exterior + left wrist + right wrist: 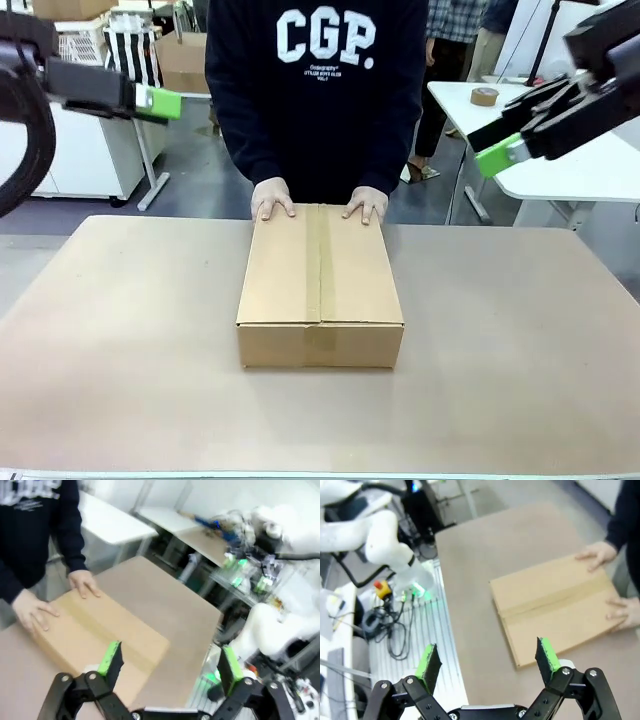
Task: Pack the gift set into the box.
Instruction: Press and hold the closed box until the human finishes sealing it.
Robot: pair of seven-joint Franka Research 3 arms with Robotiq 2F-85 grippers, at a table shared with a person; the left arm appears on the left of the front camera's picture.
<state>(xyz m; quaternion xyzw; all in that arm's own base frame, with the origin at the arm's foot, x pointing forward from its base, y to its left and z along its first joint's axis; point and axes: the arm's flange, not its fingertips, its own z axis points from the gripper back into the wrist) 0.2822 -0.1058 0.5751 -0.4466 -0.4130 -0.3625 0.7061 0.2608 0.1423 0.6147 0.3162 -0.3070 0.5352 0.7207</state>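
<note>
The box (320,270) is a brown cardboard carton lying on the middle of the table with its top flaps shut along a centre seam. A person's hands (272,197) rest flat on its far edge. The gift set is out of view. My left gripper (158,102) hangs high at the far left, open and empty; in the left wrist view its fingers (169,662) spread above the box (100,630). My right gripper (505,135) hovers high at the right, also open and empty. In the right wrist view it (488,661) stands wide apart, well short of the box (555,605).
The tan table (120,350) has bare room on both sides of the box. Behind the person stand a white table (590,170) with a tape roll (485,96), a striped bag (133,50) and a small carton (185,60).
</note>
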